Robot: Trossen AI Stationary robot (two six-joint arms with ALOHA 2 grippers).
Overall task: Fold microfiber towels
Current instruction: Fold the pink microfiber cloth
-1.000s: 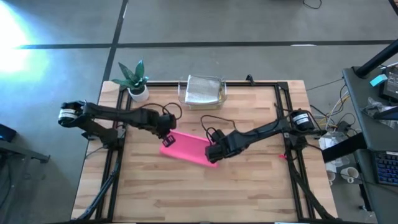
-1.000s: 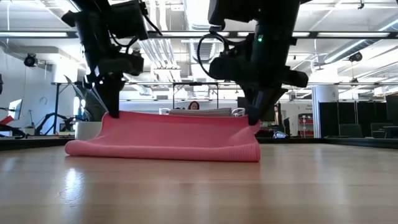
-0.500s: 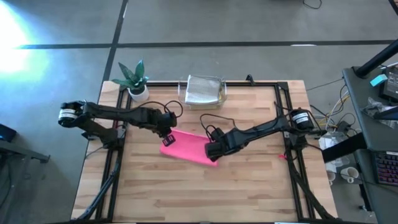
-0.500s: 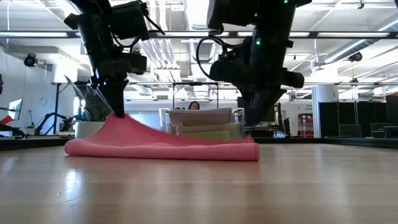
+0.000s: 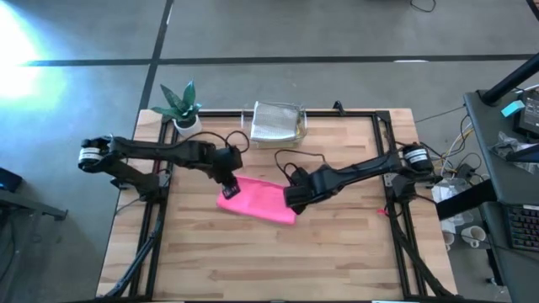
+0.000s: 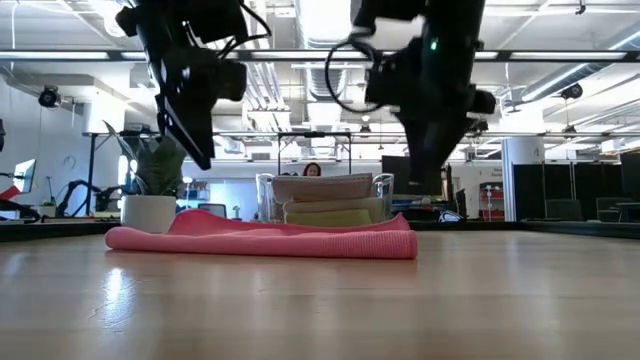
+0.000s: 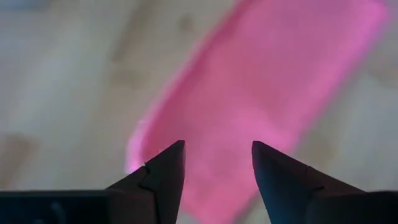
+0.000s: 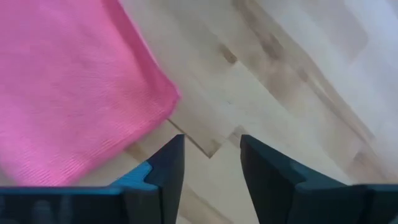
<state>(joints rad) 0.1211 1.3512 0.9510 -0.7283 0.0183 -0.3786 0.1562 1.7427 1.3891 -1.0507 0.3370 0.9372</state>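
The pink towel [image 5: 257, 202] lies folded flat on the table's middle; it also shows in the low view [image 6: 270, 240]. My left gripper [image 5: 229, 181] hangs open above the towel's left end [image 7: 217, 149], clear of it in the low view [image 6: 205, 160]. My right gripper [image 5: 295, 198] hangs open above the towel's right end, over a corner of it and the bare wood [image 8: 211, 143], and is also clear in the low view [image 6: 425, 185]. Other folded towels lie stacked in the clear tray [image 5: 274, 122].
The clear tray with folded towels [image 6: 325, 200] stands at the table's far edge, middle. A potted plant [image 5: 181, 105] stands at the far left corner. Bare wood [image 5: 278, 261] lies toward the near edge.
Both grippers held the towel's upper layer raised at its two ends. The right one let go first, then the left. Both have gone up and a little toward the far edge. The upper layer has fallen flat onto the lower one.
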